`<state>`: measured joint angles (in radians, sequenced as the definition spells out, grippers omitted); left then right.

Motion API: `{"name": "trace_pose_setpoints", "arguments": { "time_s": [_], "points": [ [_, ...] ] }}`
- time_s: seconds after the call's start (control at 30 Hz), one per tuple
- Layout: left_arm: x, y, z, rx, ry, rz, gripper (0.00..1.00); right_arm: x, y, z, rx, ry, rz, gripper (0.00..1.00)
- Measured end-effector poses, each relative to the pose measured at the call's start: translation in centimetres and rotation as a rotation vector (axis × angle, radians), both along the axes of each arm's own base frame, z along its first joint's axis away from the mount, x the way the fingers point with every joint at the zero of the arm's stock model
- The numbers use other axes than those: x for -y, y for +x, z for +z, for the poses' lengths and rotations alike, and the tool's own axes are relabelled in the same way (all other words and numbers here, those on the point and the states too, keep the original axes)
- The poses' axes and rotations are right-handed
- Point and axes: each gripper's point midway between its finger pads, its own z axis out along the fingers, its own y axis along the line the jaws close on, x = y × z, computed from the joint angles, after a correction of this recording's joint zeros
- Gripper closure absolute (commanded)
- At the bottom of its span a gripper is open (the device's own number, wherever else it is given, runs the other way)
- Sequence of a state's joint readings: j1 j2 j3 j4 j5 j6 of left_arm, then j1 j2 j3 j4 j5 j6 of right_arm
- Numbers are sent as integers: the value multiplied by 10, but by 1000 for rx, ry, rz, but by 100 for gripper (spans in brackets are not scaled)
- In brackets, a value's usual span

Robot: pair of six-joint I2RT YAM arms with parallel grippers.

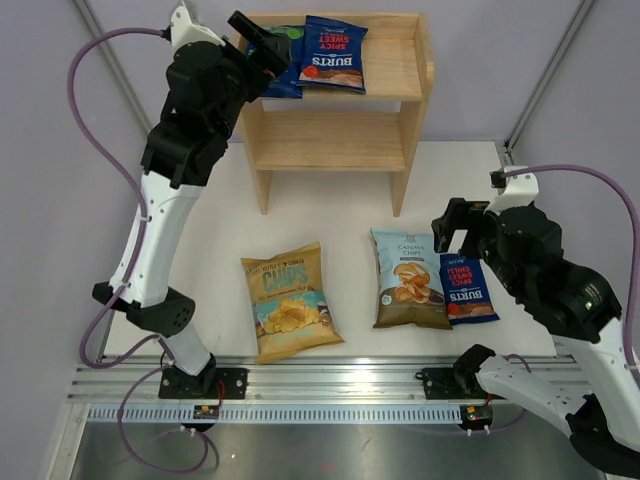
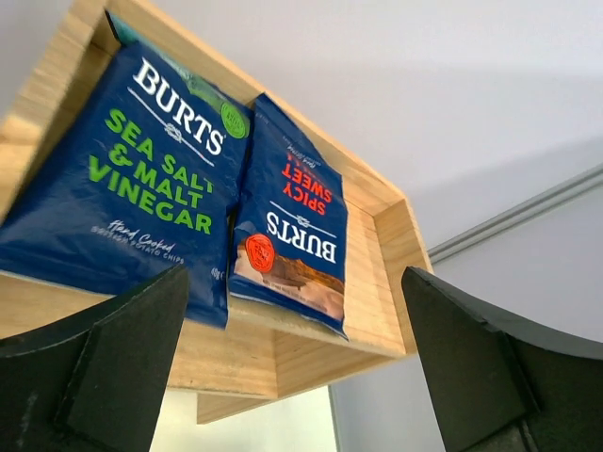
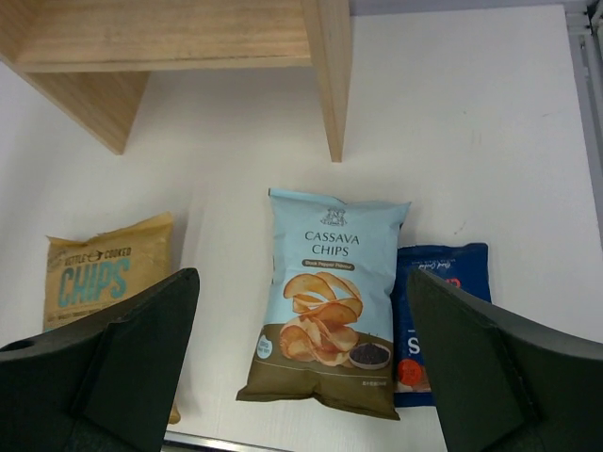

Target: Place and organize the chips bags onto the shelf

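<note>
The light-wood shelf [image 1: 395, 65] stands at the back of the table. Two dark-blue Burts bags lie side by side on its top tier: Sea Salt [image 2: 132, 179] on the left and Spicy Sweet [image 1: 335, 55] beside it. My left gripper [image 1: 262, 45] is open and empty, just in front of the top tier's left end. On the table lie the tan Chips bag [image 1: 290, 300], the light-blue and brown Cassava bag [image 1: 408, 278] and a third Burts bag [image 1: 467, 290]. My right gripper [image 1: 448, 232] is open and empty above the Cassava bag [image 3: 330, 282].
The shelf's lower tier [image 1: 325, 145] holds nothing. The shelf's front legs [image 3: 330, 85] stand just beyond the bags on the table. A metal rail [image 1: 330, 380] runs along the near table edge. The third Burts bag touches the Cassava bag's right side.
</note>
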<state>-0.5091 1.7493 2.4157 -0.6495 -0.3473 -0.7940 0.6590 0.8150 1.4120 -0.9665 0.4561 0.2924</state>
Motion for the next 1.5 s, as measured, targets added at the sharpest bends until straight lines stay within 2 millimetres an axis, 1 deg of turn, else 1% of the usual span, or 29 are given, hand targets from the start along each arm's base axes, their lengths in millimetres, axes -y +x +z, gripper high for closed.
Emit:
{"name": "trace_pose_setpoints", "arguments": {
  "time_s": [0.07, 0.13, 0.17, 0.23, 0.27, 0.33, 0.37, 0.43, 0.47, 0.5, 0.57, 0.6, 0.67, 0.7, 0.77, 0.87, 0.93, 1.03, 1.13, 1.17, 1.23, 1.27, 1.37, 1.43, 1.5],
  "points": [
    [-7, -20, 12, 30, 25, -12, 1, -4, 7, -9, -33, -22, -8, 1],
    [-13, -44, 16, 49, 64, -32, 1, -8, 13, -18, -62, -38, -18, 1],
    [-13, -57, 16, 60, 86, -52, 1, -9, 17, -23, -80, -47, -27, 1],
    [-5, -81, 12, 76, 125, -111, 1, -6, 23, -35, -112, -56, -54, 1],
    [3, -95, 7, 81, 150, -157, 1, -1, 26, -42, -133, -61, -77, 0],
    [25, -115, -12, 83, 200, -257, 1, 14, 33, -61, -187, -53, -139, 1],
    [40, -126, -26, 78, 226, -320, 1, 23, 35, -71, -214, -47, -173, 0],
    [67, -137, -57, 64, 263, -417, 1, 37, 33, -87, -252, -41, -234, 1],
    [84, -141, -82, 38, 287, -471, 1, 40, 30, -94, -263, -36, -248, 1],
    [96, -146, -96, 21, 304, -511, 1, 41, 27, -98, -267, -31, -254, 1],
    [133, -157, -145, -40, 351, -614, 1, 51, 15, -97, -237, -8, -297, 0],
    [151, -164, -167, -71, 376, -665, 1, 57, 9, -91, -210, 7, -320, 1],
    [188, -177, -201, -114, 413, -753, 1, 70, -5, -74, -127, 54, -368, 1],
    [207, -184, -214, -126, 421, -795, 1, 77, -14, -64, -83, 81, -393, 0],
    [237, -197, -238, -148, 434, -860, 1, 93, -33, -43, 9, 130, -438, 0],
    [279, -214, -275, -198, 442, -942, 1, 113, -56, -20, 108, 170, -494, 0],
    [305, -218, -295, -228, 435, -982, 1, 120, -65, -11, 143, 182, -514, 1],
    [342, -214, -315, -251, 427, -1004, 1, 125, -73, -3, 164, 177, -515, 1],
    [379, -206, -331, -275, 409, -1010, 1, 125, -76, -1, 166, 165, -500, 1],
    [388, -203, -335, -276, 401, -1010, 1, 125, -77, -1, 165, 162, -496, 0],
    [408, -196, -349, -292, 388, -1008, 1, 124, -79, -3, 160, 154, -485, 1],
    [415, -194, -354, -294, 384, -1006, 1, 124, -80, -4, 159, 153, -480, 1],
    [435, -187, -385, -338, 370, -1005, 1, 123, -85, -3, 173, 161, -463, 1],
    [440, -184, -411, -384, 372, -1004, 1, 123, -89, -2, 187, 173, -451, 0],
    [438, -182, -438, -439, 390, -997, 1, 123, -93, -1, 199, 184, -440, 1]
  ]
}}
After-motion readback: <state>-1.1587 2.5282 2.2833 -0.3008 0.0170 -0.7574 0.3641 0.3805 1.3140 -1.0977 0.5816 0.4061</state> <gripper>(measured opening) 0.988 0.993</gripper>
